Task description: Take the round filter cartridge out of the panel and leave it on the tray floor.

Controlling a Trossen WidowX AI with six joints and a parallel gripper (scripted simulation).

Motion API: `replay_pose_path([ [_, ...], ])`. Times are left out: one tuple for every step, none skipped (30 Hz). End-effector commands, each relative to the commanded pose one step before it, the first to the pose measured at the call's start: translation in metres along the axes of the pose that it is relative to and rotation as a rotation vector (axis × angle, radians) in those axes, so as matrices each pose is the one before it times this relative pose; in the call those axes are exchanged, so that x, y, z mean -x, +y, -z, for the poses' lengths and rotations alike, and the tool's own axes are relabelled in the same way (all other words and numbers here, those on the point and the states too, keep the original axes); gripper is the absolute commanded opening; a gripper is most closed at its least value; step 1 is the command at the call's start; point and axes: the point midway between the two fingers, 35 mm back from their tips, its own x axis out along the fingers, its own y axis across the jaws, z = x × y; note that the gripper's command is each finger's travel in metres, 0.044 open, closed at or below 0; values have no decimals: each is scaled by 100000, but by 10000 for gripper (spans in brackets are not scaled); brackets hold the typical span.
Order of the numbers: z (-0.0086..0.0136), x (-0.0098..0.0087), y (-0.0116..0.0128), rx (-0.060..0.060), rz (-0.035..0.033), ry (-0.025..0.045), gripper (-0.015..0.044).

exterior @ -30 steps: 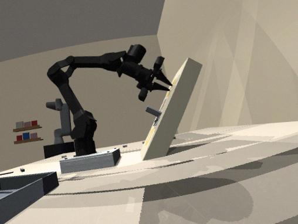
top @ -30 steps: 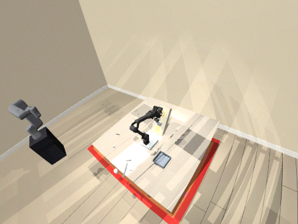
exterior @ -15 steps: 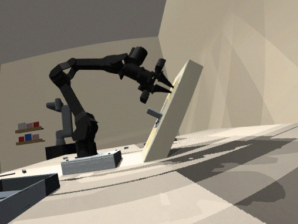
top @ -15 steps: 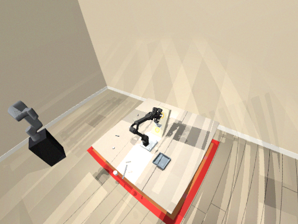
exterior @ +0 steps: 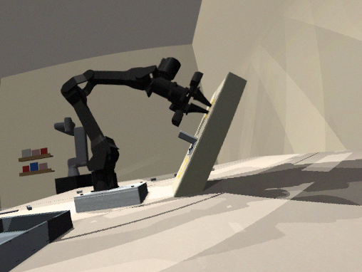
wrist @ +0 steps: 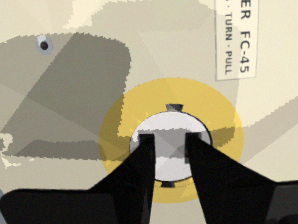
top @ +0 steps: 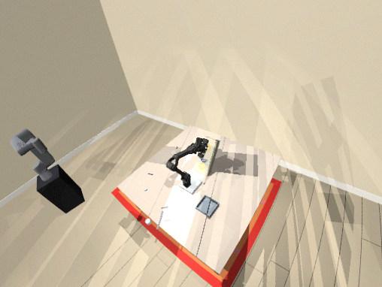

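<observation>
The round grey filter cartridge (wrist: pixel 170 146) sits flush in the tilted service panel (exterior: pixel 210 139), ringed in yellow. Its two narrow dark slots lie on its face, and a small notch marks its top edge. My gripper (wrist: pixel 171 143) points straight at the cartridge face, fingers a small way apart. Each fingertip is at one slot; how deep they sit I cannot tell. In the side view the fingertips (exterior: pixel 207 105) touch the panel face. Nothing lies between the fingers. The tray (exterior: pixel 21 235) is on the table, low at the left, and it also shows in the overhead view (top: pixel 207 206).
A label (wrist: pixel 235 37) reading "TURN · PULL" is on the panel, upper right of the cartridge. A small grey handle (exterior: pixel 187 137) sticks out of the panel below my gripper. My arm's base plate (exterior: pixel 110 197) stands between the panel and the tray. Small loose parts (top: pixel 159 219) lie near the table's front edge.
</observation>
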Motion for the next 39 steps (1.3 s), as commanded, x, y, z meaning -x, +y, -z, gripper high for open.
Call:
replay_pose_path([
  [78, -349, 4, -290, 18, 487, 94],
  [0, -18, 0, 0, 1, 0, 94],
  [0, -32, 0, 0, 2, 0, 94],
  [0, -50, 0, 0, 3, 0, 94],
  [0, -18, 0, 0, 1, 0, 94],
  [0, -32, 0, 0, 2, 0, 94],
  [0, -50, 0, 0, 3, 0, 94],
  [0, -18, 0, 0, 1, 0, 94],
  [0, -32, 0, 0, 2, 0, 94],
  [0, -50, 0, 0, 3, 0, 94],
  [0, -18, 0, 0, 1, 0, 94],
  [0, -32, 0, 0, 2, 0, 94],
  [0, -50, 0, 0, 3, 0, 94],
  [0, -18, 0, 0, 1, 0, 94],
  [0, -37, 0, 0, 2, 0, 94],
  [0, -22, 0, 0, 1, 0, 94],
  [0, 0, 0, 0, 0, 0, 94],
  [0, -31, 0, 0, 2, 0, 94],
  [0, -16, 0, 0, 1, 0, 94],
  [0, 0, 0, 0, 0, 0, 94],
  [0, -28, 0, 0, 2, 0, 94],
  [0, -17, 0, 0, 1, 0, 94],
  [0, 0, 0, 0, 0, 0, 94],
  [0, -25, 0, 0, 1, 0, 94],
  [0, -14, 0, 0, 1, 0, 94],
  [0, 0, 0, 0, 0, 0, 94],
  [0, -19, 0, 0, 1, 0, 94],
  [0, -11, 0, 0, 1, 0, 94],
  [-65, 557, 9, 254, 30, -378, 87],
  [0, 0, 0, 0, 0, 0, 80],
  [0, 0, 0, 0, 0, 0, 73],
  [0, 0, 0, 0, 0, 0, 67],
  [0, 0, 0, 0, 0, 0, 60],
  [0, 0, 0, 0, 0, 0, 53],
  [0, 0, 0, 0, 0, 0, 47],
  [0, 0, 0, 0, 0, 0, 40],
  [0, 0, 0, 0, 0, 0, 33],
  [0, 0, 0, 0, 0, 0, 7],
  [0, 0, 0, 0, 0, 0, 0],
])
